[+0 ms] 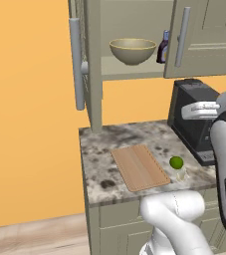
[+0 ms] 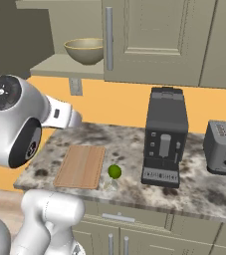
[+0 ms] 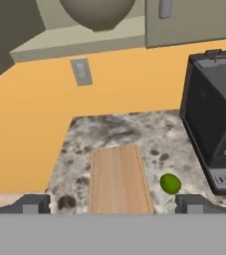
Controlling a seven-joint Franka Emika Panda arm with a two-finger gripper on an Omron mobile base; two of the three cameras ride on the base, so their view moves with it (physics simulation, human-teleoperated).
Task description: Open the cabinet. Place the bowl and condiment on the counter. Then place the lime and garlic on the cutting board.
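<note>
Open left cabinet door [image 1: 76, 63] swung out beside the bowl [image 1: 133, 51]; shut right door [image 1: 204, 37] half hiding the condiment [image 1: 163, 47]; coffee machine [image 2: 165, 135] beneath.

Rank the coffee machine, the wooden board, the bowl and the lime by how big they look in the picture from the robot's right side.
1. coffee machine
2. cutting board
3. bowl, though it sits farther back in the cabinet, so its true size is unsure
4. lime, clearly smallest
</note>
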